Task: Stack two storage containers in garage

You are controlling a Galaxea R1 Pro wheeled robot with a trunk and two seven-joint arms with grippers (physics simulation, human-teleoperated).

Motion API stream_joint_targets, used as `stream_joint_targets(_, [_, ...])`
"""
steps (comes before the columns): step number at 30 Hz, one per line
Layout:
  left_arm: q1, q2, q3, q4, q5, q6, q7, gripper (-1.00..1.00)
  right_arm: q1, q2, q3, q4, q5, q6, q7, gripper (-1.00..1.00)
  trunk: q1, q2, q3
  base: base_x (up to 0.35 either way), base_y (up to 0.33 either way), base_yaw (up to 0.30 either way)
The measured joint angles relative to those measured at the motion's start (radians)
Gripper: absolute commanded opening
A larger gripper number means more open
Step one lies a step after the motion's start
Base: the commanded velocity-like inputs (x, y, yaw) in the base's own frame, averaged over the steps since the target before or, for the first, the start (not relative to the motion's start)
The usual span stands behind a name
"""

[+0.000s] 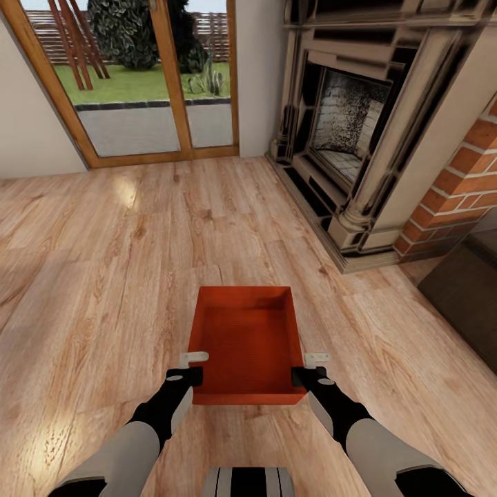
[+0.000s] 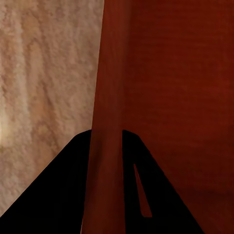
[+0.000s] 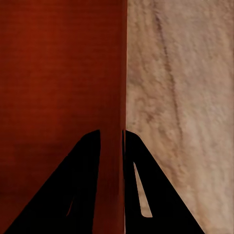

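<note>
One red-orange storage container (image 1: 248, 342) hangs level in front of me over the living room's light wood-plank floor (image 1: 103, 276). My left gripper (image 1: 192, 369) is shut on its left side wall near the front corner. My right gripper (image 1: 309, 368) is shut on the right side wall opposite. In the left wrist view the thin red wall (image 2: 105, 97) runs between the black fingers (image 2: 58, 195) of the left gripper (image 2: 105, 134). The right wrist view shows the other wall (image 3: 114, 73) pinched the same way by the right gripper (image 3: 111, 131). The container is empty. The garage is out of view.
A brick fireplace (image 1: 359, 131) with a raised stone hearth stands at the right. A wood-framed glass door (image 1: 145, 76) to the garden is straight ahead at the back. A dark piece of furniture (image 1: 469, 297) sits at the right edge. Open plank floor stretches ahead and to the left.
</note>
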Motion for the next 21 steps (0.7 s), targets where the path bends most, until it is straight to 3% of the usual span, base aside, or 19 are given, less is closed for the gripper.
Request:
stream_joint_targets(3, [0.000, 0.000, -0.001, 0.000, 0.000, 0.000, 0.000, -1.00, 0.000, 0.000, -0.001, 0.000, 0.001, 0.000, 0.000, -1.00, 0.000, 0.000, 0.000, 0.000, 0.000, 0.000])
stream_joint_targets(21, [0.000, 0.000, 0.000, 0.000, -0.001, 0.000, 0.000, -1.00, 0.000, 0.000, 0.000, 0.000, 0.000, -0.001, 0.000, -1.00, -0.069, 0.126, 0.056, 0.000, 0.000, 0.000])
